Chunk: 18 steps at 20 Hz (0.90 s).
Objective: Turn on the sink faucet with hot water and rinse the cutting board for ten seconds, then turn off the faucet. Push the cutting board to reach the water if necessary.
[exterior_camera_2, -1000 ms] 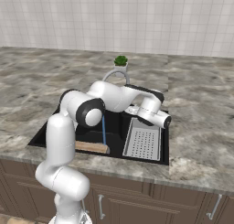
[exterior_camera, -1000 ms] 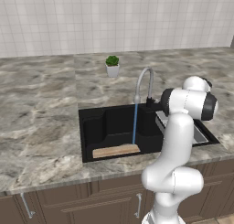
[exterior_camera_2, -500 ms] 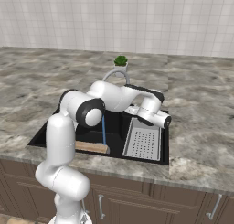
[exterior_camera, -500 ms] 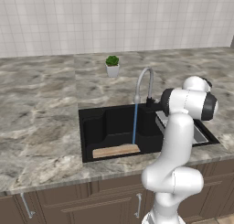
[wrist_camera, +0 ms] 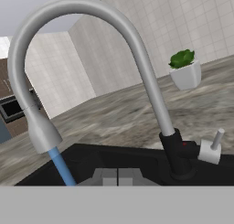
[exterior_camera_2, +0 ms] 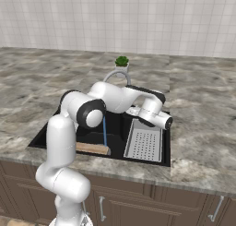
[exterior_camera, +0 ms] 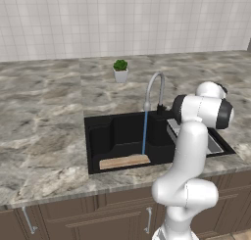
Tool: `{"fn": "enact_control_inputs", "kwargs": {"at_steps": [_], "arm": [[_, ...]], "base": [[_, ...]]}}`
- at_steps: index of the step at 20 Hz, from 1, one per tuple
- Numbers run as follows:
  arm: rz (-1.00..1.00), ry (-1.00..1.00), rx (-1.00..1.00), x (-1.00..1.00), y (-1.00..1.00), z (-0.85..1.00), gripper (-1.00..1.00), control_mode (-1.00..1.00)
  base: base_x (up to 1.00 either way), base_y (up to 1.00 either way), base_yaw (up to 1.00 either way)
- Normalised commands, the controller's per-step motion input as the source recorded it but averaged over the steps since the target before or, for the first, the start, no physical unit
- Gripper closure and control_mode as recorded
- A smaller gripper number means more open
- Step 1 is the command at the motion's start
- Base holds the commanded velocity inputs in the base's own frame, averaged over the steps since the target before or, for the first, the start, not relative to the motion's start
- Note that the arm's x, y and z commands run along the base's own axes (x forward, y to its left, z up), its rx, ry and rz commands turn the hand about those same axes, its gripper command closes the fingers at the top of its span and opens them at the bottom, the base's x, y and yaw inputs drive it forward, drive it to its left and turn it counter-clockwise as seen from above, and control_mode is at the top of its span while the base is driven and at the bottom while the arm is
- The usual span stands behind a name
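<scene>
Water (exterior_camera: 144, 131), a thin straight light-blue stream, falls from the slim silver-grey gooseneck faucet (exterior_camera: 154, 89) into the rectangular black sink (exterior_camera: 98, 136) and meets the flat light tan wooden cutting board (exterior_camera: 124, 161) at its end toward 3 o'clock in the left base view. We find the board lying flat along the near wall of the basin, at about 6 o'clock from the spout.

We judge the step in hand to be the rinse itself, with shut-off to follow. The pincer (exterior_camera_2: 168, 123) is clenched on nothing and stands over the grey perforated drainer tray (exterior_camera_2: 144, 144), at about 3 o'clock from the faucet in the right base view. To do this step well, we advise holding the arm clear of the stream for the full rinse. Only one end of the board appears wetted; a push along the basin floor would bring more of it under the flow, if that is wanted.

The small handle (wrist_camera: 212, 148) juts from the dark base (wrist_camera: 179, 157), at 3 o'clock in the hand view. For shut-off, we recommend pressing against the lever's side, since closed tips suit a push better than a grasp. The risk is slipping off so slim a lever.

Count: one sink, one faucet, one stream, one board, one drainer tray, one small green plant in a white pot (exterior_camera: 120, 71) on the marbled grey desk (exterior_camera: 44, 116), at 12 o'clock beyond the basin.
</scene>
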Motion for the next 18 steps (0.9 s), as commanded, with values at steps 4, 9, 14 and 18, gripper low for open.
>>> {"fn": "enact_control_inputs", "kwargs": {"at_steps": [4, 9, 14, 18], "arm": [[0.0, 0.0, 0.0, 0.0, 0.0, 0.0, 1.0, -1.0], [0.0, 0.0, 0.0, 0.0, 0.0, 0.0, 1.0, -1.0], [0.0, 0.0, 0.0, 0.0, 0.0, 0.0, 1.0, -1.0], [0.0, 0.0, 0.0, 0.0, 0.0, 0.0, 1.0, -1.0]], "base": [[0.0, 0.0, 0.0], [0.0, 0.0, 0.0], [0.0, 0.0, 0.0], [0.0, 0.0, 0.0]]}}
